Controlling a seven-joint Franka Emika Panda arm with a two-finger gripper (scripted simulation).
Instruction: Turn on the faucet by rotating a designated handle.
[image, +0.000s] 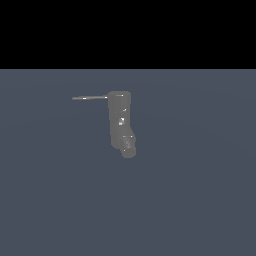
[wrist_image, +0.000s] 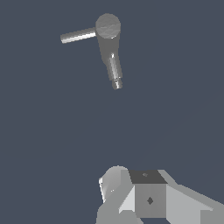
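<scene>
Plainly, the faucet (image: 121, 123) stood alone on the flat blue-grey worktop (image: 200, 200) in the exterior view, a dull-grey blocky column a little above the middle of the surface, with a few tiny white glints on its body and a bent, rounded spout end at its lower part, leaning toward the exterior view's right. The handle (image: 90, 98), a thin straight grey rod, projected level from the top of the column toward the exterior view's left, joined to the column at one end and free at the other, with one small bright glint near its free end. No part of the arm appeared in the exterior view. In the wrist view the faucet (wrist_image: 108, 43) was seen from above: a round cap at its top, the spout running away from the cap and ending in a small stepped tip, and the handle (wrist_image: 78, 36) jutting sideways from the cap at a wide angle to the spout. The pincer (wrist_image: 131, 192) showed only in part at the edge of the wrist view, as pale grey blocky shapes with one rounded white fingertip (wrist_image: 113, 179) visible; it was well apart from the faucet and the handle and touched neither. Whether the pincer was spread or pressed together could not be told from these views.
</scene>
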